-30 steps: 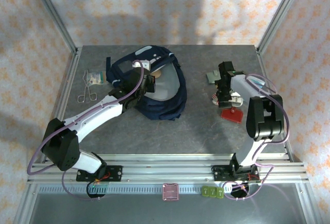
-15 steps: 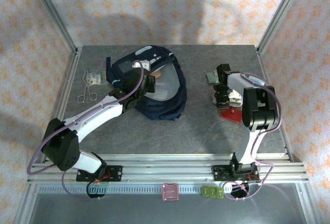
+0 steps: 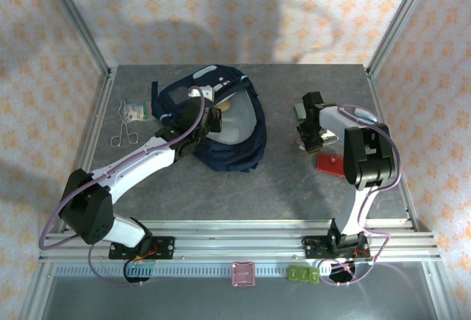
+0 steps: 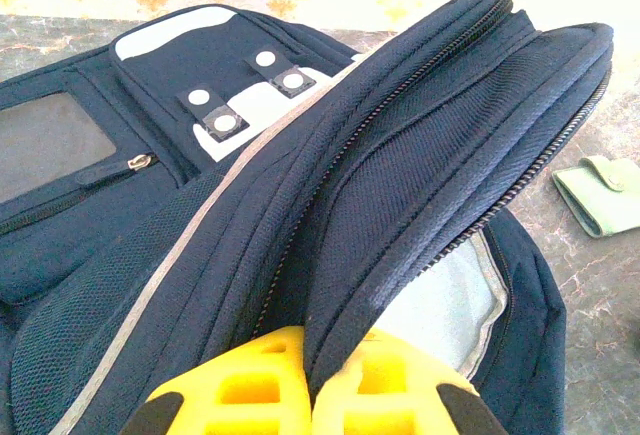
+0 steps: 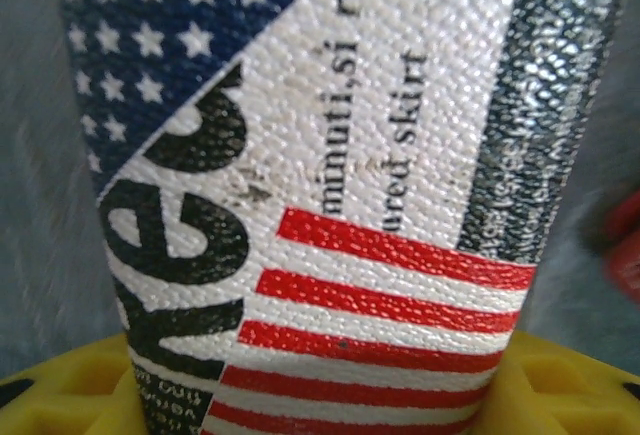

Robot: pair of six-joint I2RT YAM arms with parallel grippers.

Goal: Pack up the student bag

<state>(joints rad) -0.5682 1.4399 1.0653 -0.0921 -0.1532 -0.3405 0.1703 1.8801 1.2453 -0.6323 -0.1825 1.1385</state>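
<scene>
student bag (image 3: 243, 147) rim pinched in left gripper (image 4: 308, 385). right gripper (image 3: 310, 130) straddles flag-print packet (image 5: 330, 185), grip i can't confirm; bag lies at its 9 o'clock.

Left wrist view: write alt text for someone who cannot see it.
The yellow-tipped left gripper pinches a fold of the navy student bag beside its open zipper, pale lining showing inside. Beyond lie white snap patches and a zipped pocket, and a green pouch rests on the table at right.
</scene>
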